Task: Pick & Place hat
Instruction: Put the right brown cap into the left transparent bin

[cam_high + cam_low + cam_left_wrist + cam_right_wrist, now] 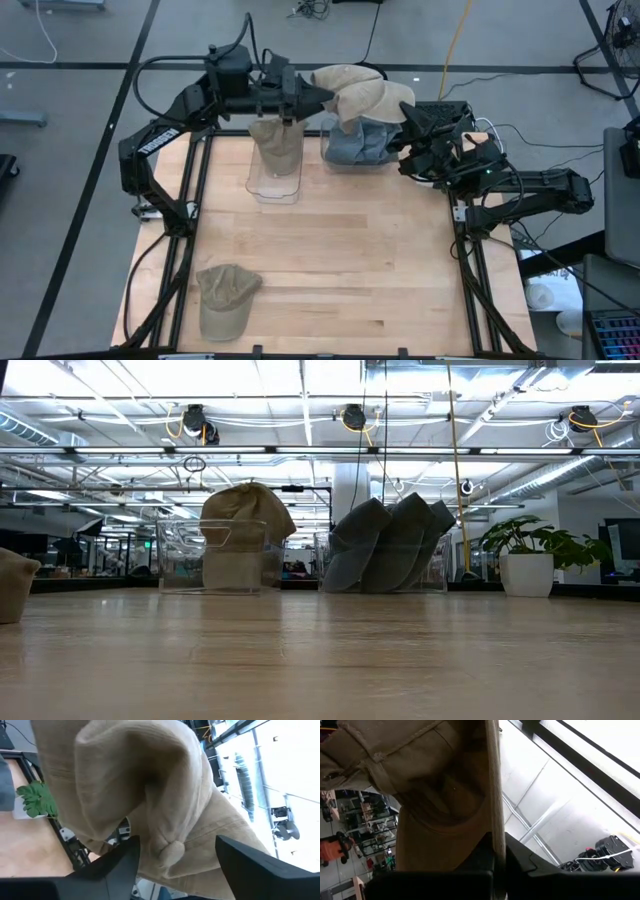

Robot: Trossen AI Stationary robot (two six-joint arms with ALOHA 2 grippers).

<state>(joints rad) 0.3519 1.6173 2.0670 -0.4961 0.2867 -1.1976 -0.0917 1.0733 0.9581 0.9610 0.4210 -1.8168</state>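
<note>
Hats fill the upper middle of the high view: one tan hat (352, 92) is lifted above the grey hats (358, 140) in their clear bin (330, 157). The right gripper (405, 110) has its fingers clenched on this hat's brim. The left gripper (322, 97) reaches it from the other side, fingers apparently released. Another tan hat (276, 140) sits in the left bin (275, 185), a third (224, 297) at the desk's (350, 250) lower left.
</note>
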